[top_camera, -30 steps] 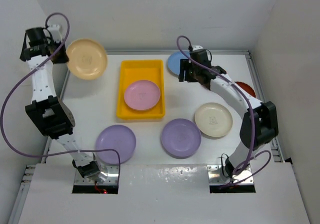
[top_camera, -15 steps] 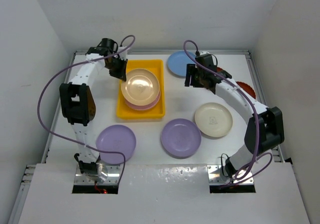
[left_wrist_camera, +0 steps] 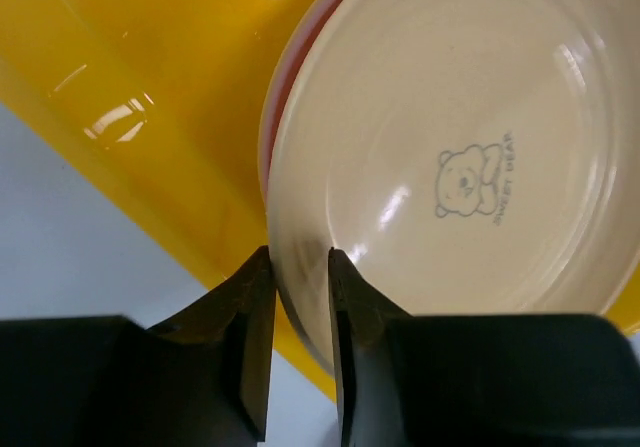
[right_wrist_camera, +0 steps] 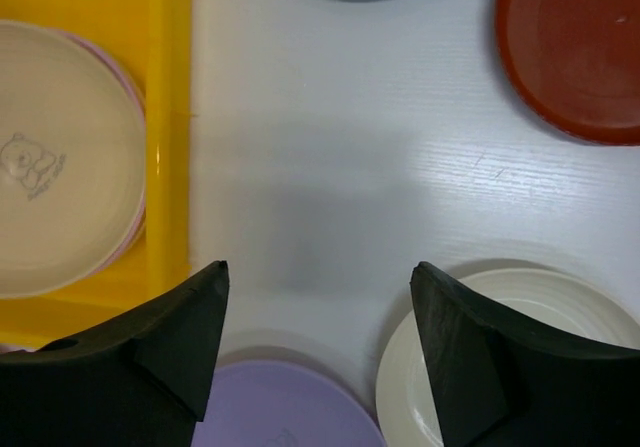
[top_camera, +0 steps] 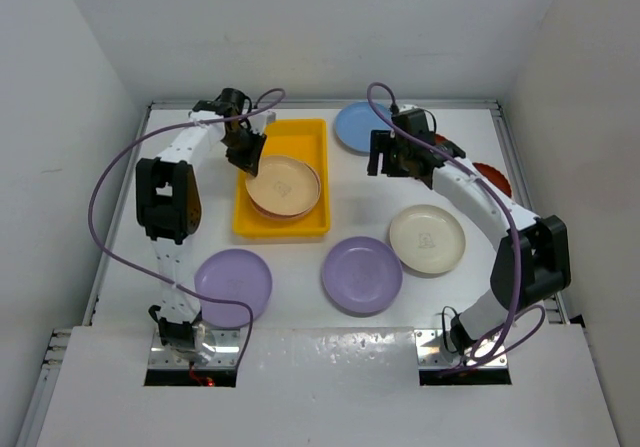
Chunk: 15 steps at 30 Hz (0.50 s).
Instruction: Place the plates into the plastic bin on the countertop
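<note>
The left gripper [left_wrist_camera: 300,267] is opening around the rim of the peach plate [left_wrist_camera: 450,167], which lies in the bin [top_camera: 283,132] on a pink plate [left_wrist_camera: 288,62], so two plates count as placed once it lets go. Six wait on the surface [top_camera: 350,197]: a lavender plate [top_camera: 233,285], a second lavender plate [top_camera: 362,274], a blue plate [top_camera: 355,127], a cream plate [top_camera: 427,239] and two red plates [top_camera: 492,175]. The right gripper [right_wrist_camera: 316,272] hovers above the surface, jaws apart and empty.

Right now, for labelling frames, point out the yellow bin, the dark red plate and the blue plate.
yellow bin [top_camera: 288,137], top view, bare far floor
dark red plate [right_wrist_camera: 575,52], right wrist view, centre
blue plate [top_camera: 352,126], top view, centre
</note>
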Available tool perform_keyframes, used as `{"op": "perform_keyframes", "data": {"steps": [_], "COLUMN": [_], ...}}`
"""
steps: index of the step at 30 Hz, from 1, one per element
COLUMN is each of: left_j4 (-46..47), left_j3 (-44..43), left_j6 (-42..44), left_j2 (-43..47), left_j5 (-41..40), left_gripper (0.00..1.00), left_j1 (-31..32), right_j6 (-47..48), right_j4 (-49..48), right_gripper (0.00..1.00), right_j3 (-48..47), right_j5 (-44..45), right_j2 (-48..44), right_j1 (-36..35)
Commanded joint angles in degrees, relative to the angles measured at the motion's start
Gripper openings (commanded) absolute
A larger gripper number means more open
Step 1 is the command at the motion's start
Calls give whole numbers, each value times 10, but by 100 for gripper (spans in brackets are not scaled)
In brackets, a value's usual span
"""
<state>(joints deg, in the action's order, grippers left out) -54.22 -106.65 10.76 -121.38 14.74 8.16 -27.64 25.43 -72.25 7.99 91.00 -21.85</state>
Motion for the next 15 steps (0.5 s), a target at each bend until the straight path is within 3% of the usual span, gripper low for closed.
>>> {"op": "perform_keyframes", "data": {"steps": [1, 5, 10, 15], "left_j4": [-6, -6, -6, -12], "left_j3": [-8, -15, -45, -51], "left_j6": [12, 12, 17, 22], "left_j2": [-6, -6, -6, -6], "left_j5": [-12, -17, -17, -17], "left_gripper": [30, 35, 48, 51], "left_j1": [3, 3, 3, 14], "right_j6": [43, 128, 210, 247], "right_j4": [1, 17, 39, 37], "right_gripper": [75, 78, 79, 76], "right_j3": [12, 50, 118, 132], "right_j5": [-61, -106, -177, -206], "right_j2": [-19, -14, 6, 44], "right_j1": [-2, -20, -40, -70]}}
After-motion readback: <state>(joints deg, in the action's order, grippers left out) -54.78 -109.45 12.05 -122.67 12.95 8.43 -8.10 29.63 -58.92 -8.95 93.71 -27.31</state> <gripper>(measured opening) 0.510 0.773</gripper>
